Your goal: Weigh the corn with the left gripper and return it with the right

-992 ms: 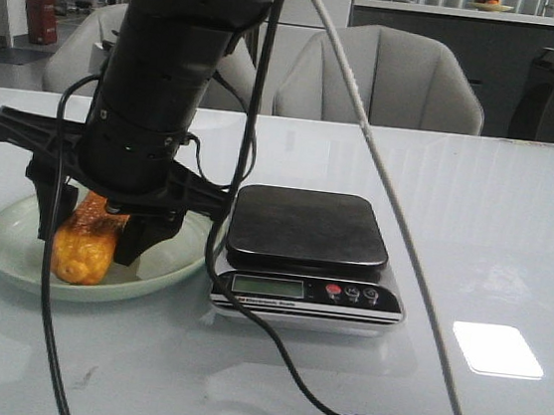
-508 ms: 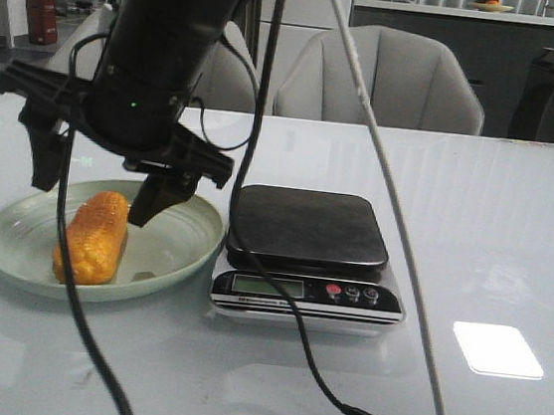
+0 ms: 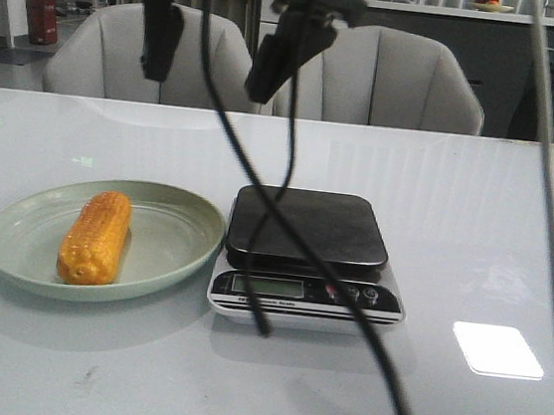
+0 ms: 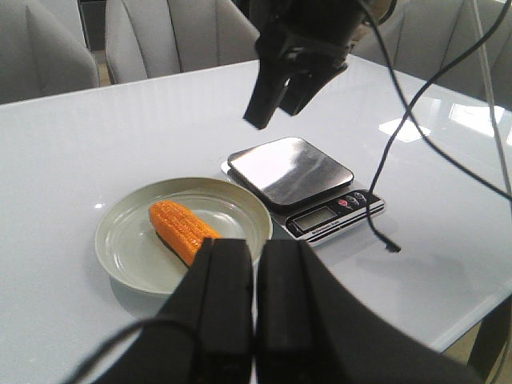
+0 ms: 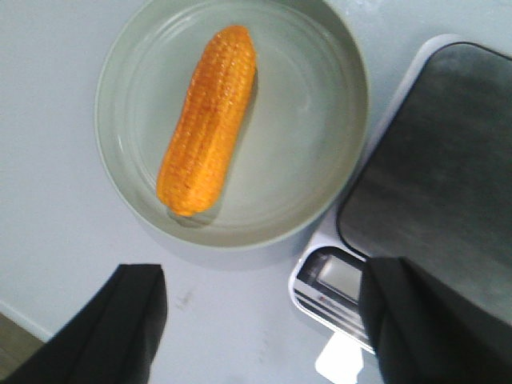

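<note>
Short orange-yellow corn cob (image 3: 94, 238) lies in pale green round plate (image 3: 179, 206), below right pincer (image 3: 207, 79) | spread wide, holding nothing (return looks finished) | left pincer (image 4: 256, 250) clenched on nothing, well apart.

There is one corn (image 3: 94, 237) and one green plate (image 3: 174, 246). There is one scale (image 3: 306, 256) with three small buttons (image 3: 352, 294). Two gray chairs (image 3: 382, 79) stand at the far side of the one white desk (image 3: 473, 240). Two black hands show, one (image 3: 211, 45) spread wide, one (image 4: 256, 308) pressed together.
</note>
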